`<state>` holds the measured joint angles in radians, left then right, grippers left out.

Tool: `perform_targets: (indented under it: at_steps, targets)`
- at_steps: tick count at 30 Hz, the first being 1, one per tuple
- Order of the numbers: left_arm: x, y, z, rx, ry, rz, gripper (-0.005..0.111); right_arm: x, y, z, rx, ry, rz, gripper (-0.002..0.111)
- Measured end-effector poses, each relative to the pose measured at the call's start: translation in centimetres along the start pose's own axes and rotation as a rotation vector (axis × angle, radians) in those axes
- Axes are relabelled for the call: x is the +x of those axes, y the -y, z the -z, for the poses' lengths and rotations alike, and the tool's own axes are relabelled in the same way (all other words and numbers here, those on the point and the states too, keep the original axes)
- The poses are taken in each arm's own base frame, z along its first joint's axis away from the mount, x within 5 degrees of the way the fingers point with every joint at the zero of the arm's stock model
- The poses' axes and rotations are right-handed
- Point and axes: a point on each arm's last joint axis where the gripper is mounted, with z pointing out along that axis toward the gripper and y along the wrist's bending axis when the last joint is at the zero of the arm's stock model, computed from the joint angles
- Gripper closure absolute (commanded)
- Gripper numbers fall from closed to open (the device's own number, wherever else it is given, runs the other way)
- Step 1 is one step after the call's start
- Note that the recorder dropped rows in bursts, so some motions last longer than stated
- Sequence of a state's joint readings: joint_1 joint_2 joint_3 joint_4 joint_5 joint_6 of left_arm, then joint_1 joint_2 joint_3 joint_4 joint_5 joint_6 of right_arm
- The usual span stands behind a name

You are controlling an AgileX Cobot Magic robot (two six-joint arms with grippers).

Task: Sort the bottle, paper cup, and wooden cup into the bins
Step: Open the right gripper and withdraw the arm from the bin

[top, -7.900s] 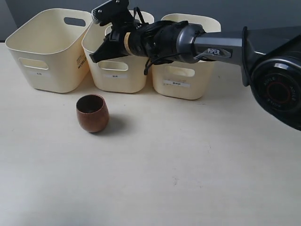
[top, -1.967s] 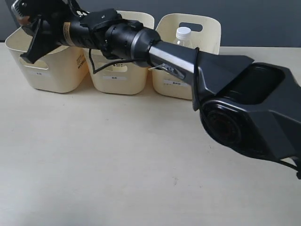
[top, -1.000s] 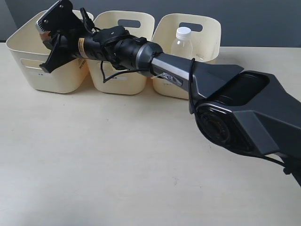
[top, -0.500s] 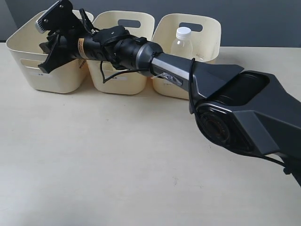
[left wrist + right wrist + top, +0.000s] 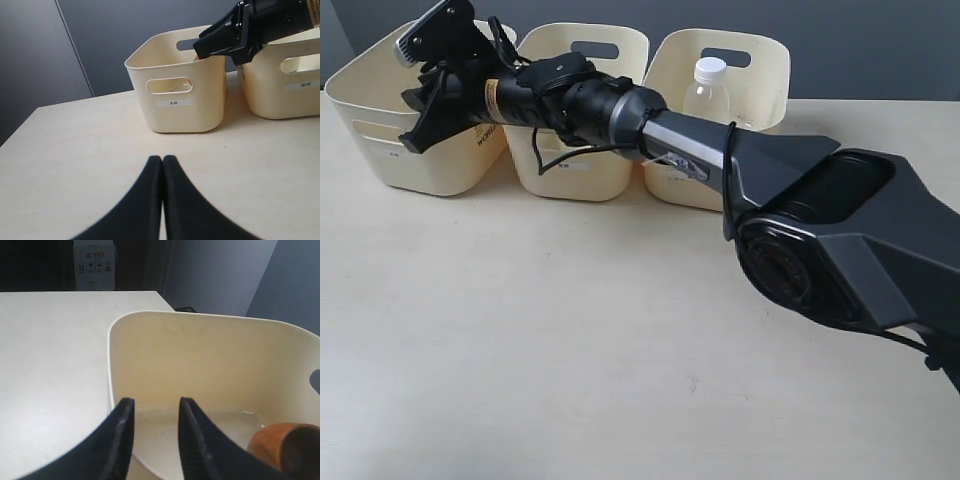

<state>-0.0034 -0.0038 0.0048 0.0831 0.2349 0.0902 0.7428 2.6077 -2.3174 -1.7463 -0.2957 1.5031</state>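
Note:
The wooden cup (image 5: 281, 446) lies on the floor of the left bin (image 5: 375, 135), seen only in the right wrist view. My right gripper (image 5: 155, 402) hangs open just above that bin's rim (image 5: 150, 315), with nothing between its fingers; the exterior view shows it (image 5: 417, 122) reaching across from the right. The bottle (image 5: 705, 87) stands in the right bin (image 5: 760, 60). The middle bin (image 5: 585, 165) sits between them. The paper cup is hidden. My left gripper (image 5: 162, 159) is shut and empty, well above the table in front of the left bin (image 5: 175, 100).
The right arm (image 5: 690, 145) stretches across in front of the middle and right bins, and its big base joint (image 5: 840, 250) fills the right side. The bare table (image 5: 570, 330) lies in front of the bins. A dark wall stands behind them.
The wooden cup that stood on the table at first is now in the left bin. In the last half second the left bin shifted slightly left; the right gripper stayed over it.

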Motion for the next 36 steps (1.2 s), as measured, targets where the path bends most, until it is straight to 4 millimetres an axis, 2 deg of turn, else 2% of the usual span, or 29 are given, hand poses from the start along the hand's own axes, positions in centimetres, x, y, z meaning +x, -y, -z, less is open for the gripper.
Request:
perform_targets:
  at_steps: [3,7,12,16,19,24,27,36]
  targets:
    - [0.0,0.0,0.0,0.000,0.000,0.000,0.107,-1.6,0.1,0.6,-0.012,0.028,-0.002,0.077]
    - [0.0,0.0,0.0,0.000,0.000,0.000,0.107,-4.9,-0.4,2.0,-0.092,0.085,-0.012,0.077]
    - [0.0,0.0,0.0,0.000,0.000,0.000,0.107,-9.7,-1.2,4.6,-0.220,0.162,-0.053,0.077]
    - [0.0,0.0,0.0,0.000,0.000,0.000,0.107,-12.5,-1.8,6.6,-0.317,0.198,-0.089,0.077]
    - [0.0,0.0,0.0,0.000,0.000,0.000,0.107,-14.3,-2.9,8.2,-0.451,0.202,-0.130,0.077]
    - [0.0,0.0,0.0,0.000,0.000,0.000,0.107,-15.1,-4.5,9.6,-0.631,0.181,-0.132,0.077]
    - [0.0,0.0,0.0,0.000,0.000,0.000,0.107,-15.2,-5.1,9.6,-0.652,0.180,-0.130,0.077]
    - [0.0,0.0,0.0,0.000,0.000,0.000,0.107,-15.2,-5.1,9.6,-0.653,0.179,-0.132,0.077]
